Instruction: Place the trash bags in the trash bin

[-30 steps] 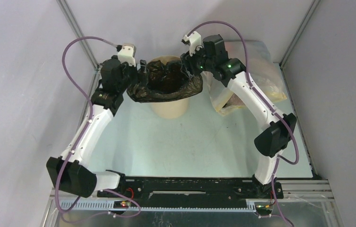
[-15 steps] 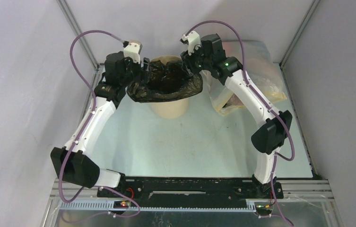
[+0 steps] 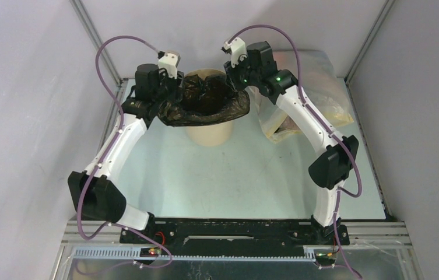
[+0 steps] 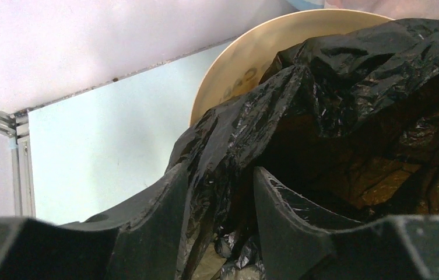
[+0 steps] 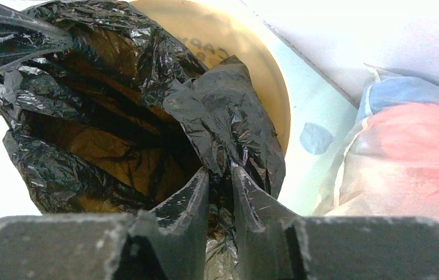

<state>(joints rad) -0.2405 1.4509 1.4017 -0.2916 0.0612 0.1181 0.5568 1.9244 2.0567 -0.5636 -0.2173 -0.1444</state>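
Observation:
The glossy black trash bag (image 3: 205, 108) is draped over the mouth of the tan trash bin (image 3: 208, 133), its rim spilling outward at the front. My left gripper (image 3: 177, 87) is at the bag's left edge. In the left wrist view its jaws (image 4: 220, 175) stand apart, with a fold of the bag (image 4: 333, 87) lying between them against the left finger; the bin wall (image 4: 246, 64) shows behind. My right gripper (image 3: 231, 79) is at the bag's right edge. In the right wrist view its narrow jaws (image 5: 220, 172) pinch a fold of the bag (image 5: 118, 116).
A large translucent whitish bag (image 3: 316, 99) with pinkish contents lies right of the bin, close beside the right arm, and fills the right side of the right wrist view (image 5: 403, 146). Metal frame rails (image 3: 97, 41) and grey walls enclose the table at the back and sides.
Both grippers have moved inward onto the bag's rim at the bin and their jaws have narrowed, the right one more. The bag's edges are gathered slightly toward the middle.

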